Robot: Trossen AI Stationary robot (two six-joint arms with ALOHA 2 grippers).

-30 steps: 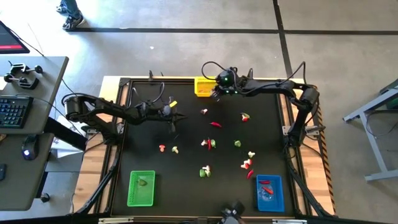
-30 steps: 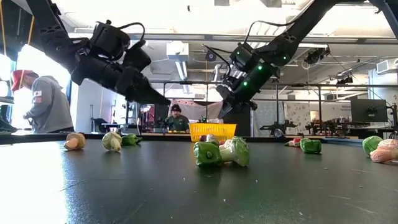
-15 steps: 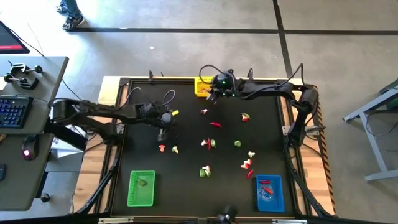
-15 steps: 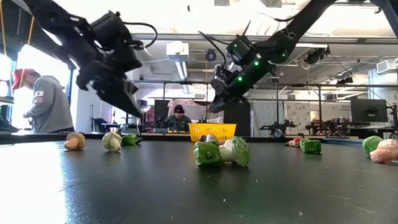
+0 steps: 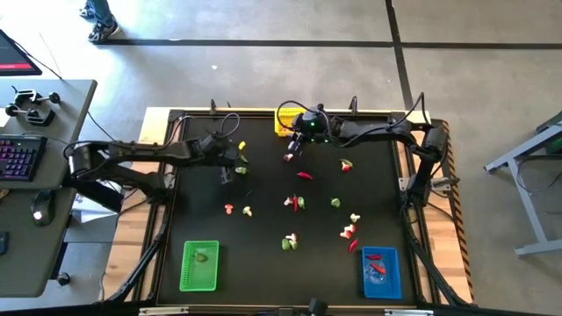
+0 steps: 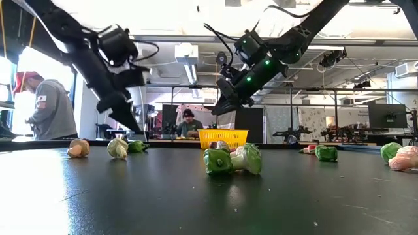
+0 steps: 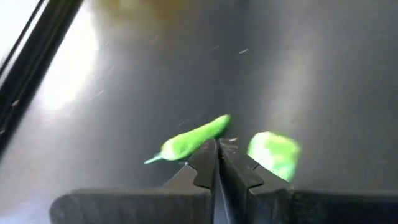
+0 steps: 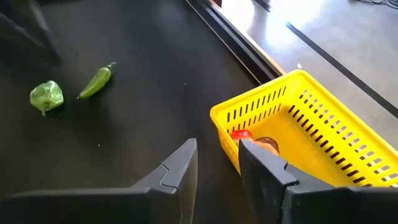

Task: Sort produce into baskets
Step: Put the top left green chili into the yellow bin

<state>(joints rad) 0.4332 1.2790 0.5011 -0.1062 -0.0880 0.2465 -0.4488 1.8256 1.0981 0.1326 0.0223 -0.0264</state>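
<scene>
Left end effector (image 7: pixel 217 163), fingers pressed together and empty, is hovering just over the green chili (image 7: pixel 193 138) lying on the desk (image 5: pixel 263 254), needing to open before gripping; right end effector (image 8: pixel 217 163), part-open and empty, is waiting beside the yellow basket (image 8: pixel 323 134).

Two produce pieces (image 8: pixel 252 140) are lying in the basket (image 8: pixel 323 134) at the table's (image 5: pixel 263 263) far edge; others are lying scattered mid-table.

Glossy plastic green chilli (image 7: pixel 194 137), yellow plastic mesh basket (image 8: pixel 314 134), smooth matt black tabletop (image 8: pixel 124 137).
</scene>
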